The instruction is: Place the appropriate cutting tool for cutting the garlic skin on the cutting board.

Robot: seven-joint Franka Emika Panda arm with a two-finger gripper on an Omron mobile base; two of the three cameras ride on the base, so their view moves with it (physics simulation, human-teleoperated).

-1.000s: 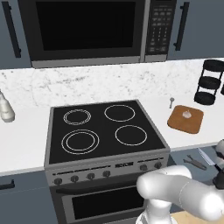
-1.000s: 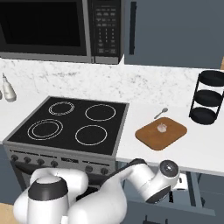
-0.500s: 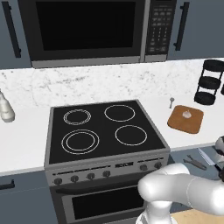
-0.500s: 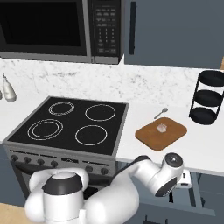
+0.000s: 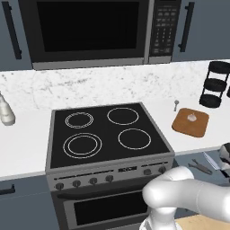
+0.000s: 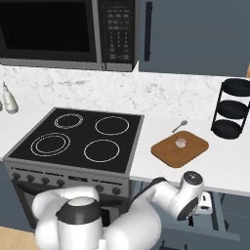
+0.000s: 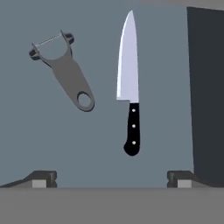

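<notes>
Illumination is even and diffuse in all three views; no distinct light source can be identified. The white counter (image 5: 27,146) renders bright and flat, without glare. The microwave (image 5: 90,29) door reads near-black with no reflections. The stovetop (image 6: 80,139) shows no highlights. Cast shadows are faint to none around the cutting board (image 6: 179,148). In the hand view, the knife (image 7: 129,83) blade is uniformly pale, edges crisp. No blur, lens distortion or defocus observed at frame edges.

We find no readable text anywhere. The microwave (image 6: 68,31) keypad shows only blurred pale marks, and the stove (image 5: 108,134) front panel carries tiny marks too small to read.
</notes>
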